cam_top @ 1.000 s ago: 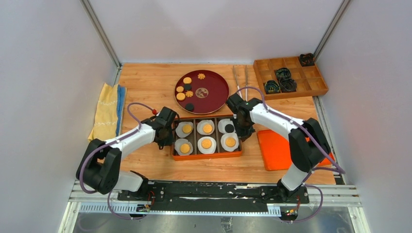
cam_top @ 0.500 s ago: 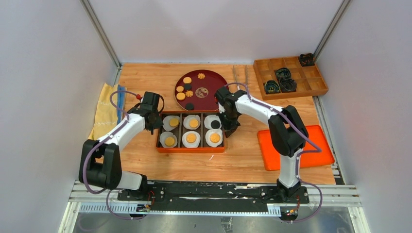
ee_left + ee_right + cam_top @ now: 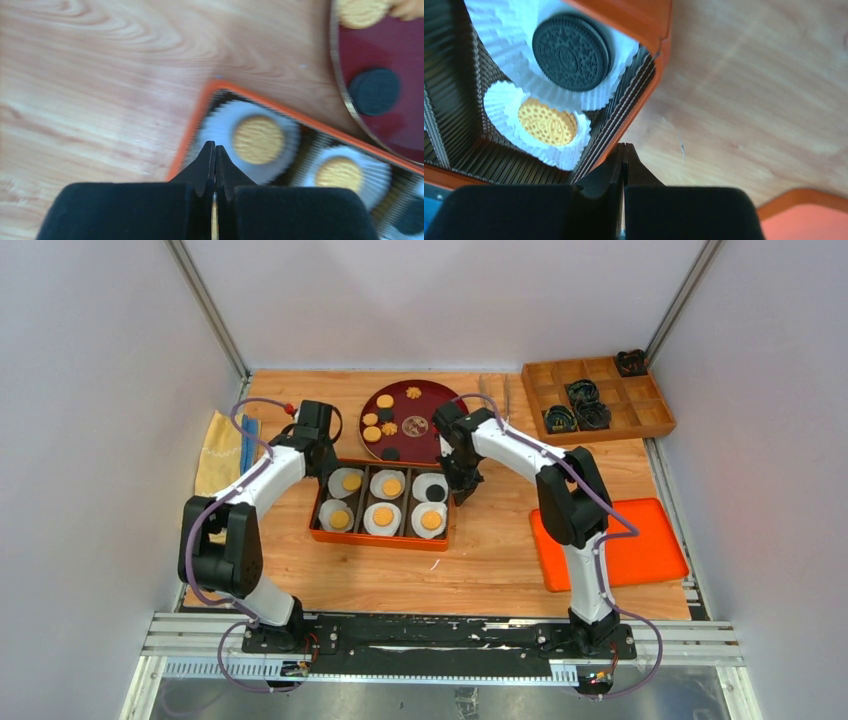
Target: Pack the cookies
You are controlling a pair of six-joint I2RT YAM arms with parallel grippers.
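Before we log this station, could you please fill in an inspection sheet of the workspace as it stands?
Surface: light wooden table.
Job's things: cookies in paper cups fill all three compartments of the orange box; more lie on the red plate.
Clutter: yellow cloth, orange lid, wooden divider tray, tongs.
Grippers: left end effector and right end effector shut, empty, at the box's ends.
Cables: purple cable looped along each arm.
Surroundings: white walls.
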